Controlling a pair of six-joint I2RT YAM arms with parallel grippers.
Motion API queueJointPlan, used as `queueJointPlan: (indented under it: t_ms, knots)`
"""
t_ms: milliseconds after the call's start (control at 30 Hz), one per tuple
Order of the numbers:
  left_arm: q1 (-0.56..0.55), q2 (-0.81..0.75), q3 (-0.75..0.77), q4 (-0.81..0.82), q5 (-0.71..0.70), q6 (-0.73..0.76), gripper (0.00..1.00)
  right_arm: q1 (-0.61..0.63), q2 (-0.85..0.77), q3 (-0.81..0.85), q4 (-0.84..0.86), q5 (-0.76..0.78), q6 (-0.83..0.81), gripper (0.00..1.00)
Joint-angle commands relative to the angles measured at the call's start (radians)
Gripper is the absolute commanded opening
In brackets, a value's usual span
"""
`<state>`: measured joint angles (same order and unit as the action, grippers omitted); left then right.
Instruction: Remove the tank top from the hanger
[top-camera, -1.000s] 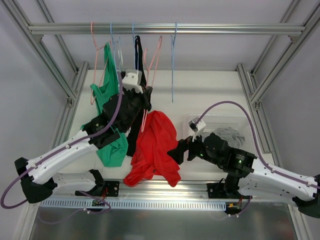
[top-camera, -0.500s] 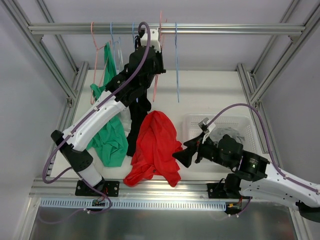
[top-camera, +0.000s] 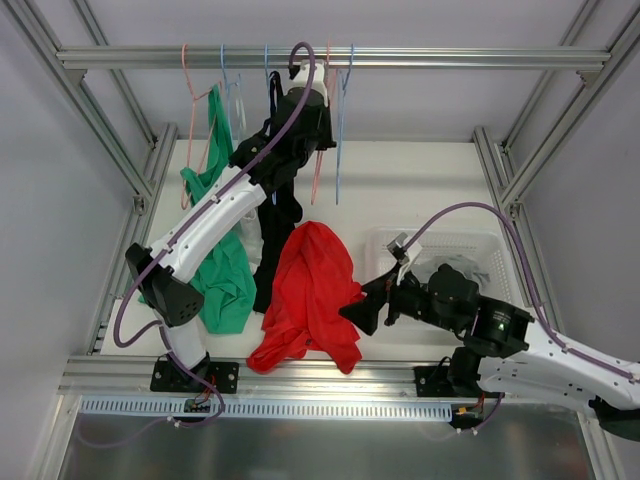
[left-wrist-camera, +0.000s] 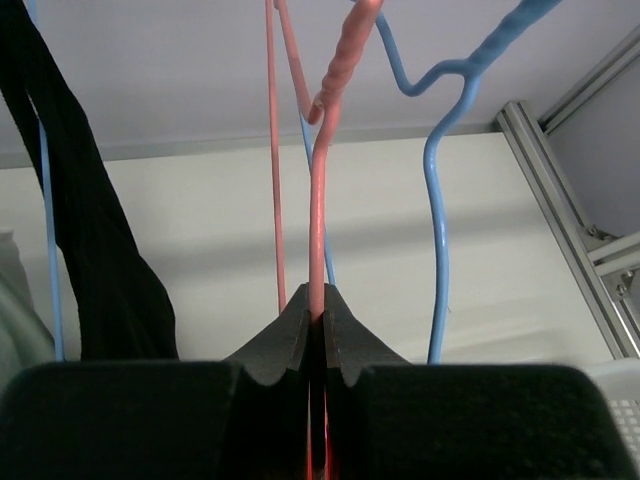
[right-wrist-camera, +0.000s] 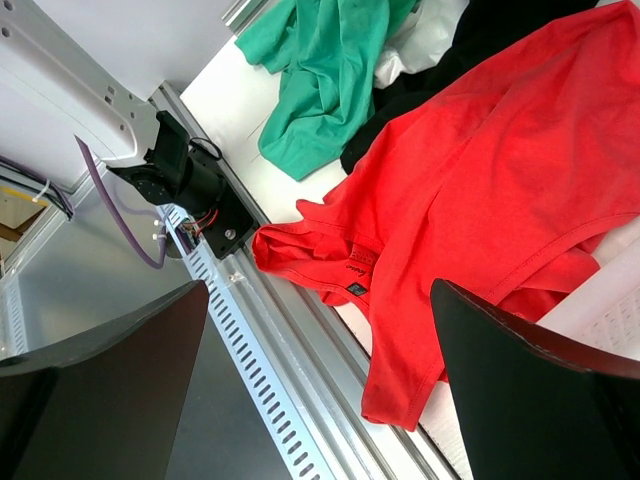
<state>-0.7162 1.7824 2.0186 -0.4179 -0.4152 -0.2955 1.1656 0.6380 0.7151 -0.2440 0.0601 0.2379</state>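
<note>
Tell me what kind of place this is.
Most likely a robotics lab test cell, not a home: a bare aluminium-extrusion frame serves as the clothes rail, coloured wire hangers hang from it, and a red tank top lies on a plain white table.

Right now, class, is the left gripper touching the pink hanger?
Touching. The left wrist view shows the left gripper pinching the pink hanger by its wire, with no gap on either side.

Reading nothing legible: only blurred script beside a small dark neck tag (right-wrist-camera: 357, 290) on the crumpled red fabric tank top (right-wrist-camera: 500, 170), ahead of the right claw (right-wrist-camera: 318, 330).
</note>
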Motion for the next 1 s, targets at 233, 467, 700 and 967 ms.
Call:
queueJointPlan:
  t_ms: [233,467,700,967]
  knots:
    - [0.000,-0.179,-0.107,0.002,0.007,-0.064,0.42,0.003,0.156,0.085,0.049,-0.032,-0.101,0.99]
    - [0.000,-0.459,-0.274,-0.001,0.001,-0.037,0.99,0.022,0.394,0.158,0.032,0.050,-0.141,0.99]
    - [0.000,-0.877,-0.650,-0.005,-0.068,-0.063,0.99,0.085,0.669,0.234,0.034,0.211,-0.088,0.99]
    - [0.000,-1.158,-0.859,-0.094,-0.111,0.001,0.99,0.085,1.052,0.330,0.043,0.391,0.026,0.99]
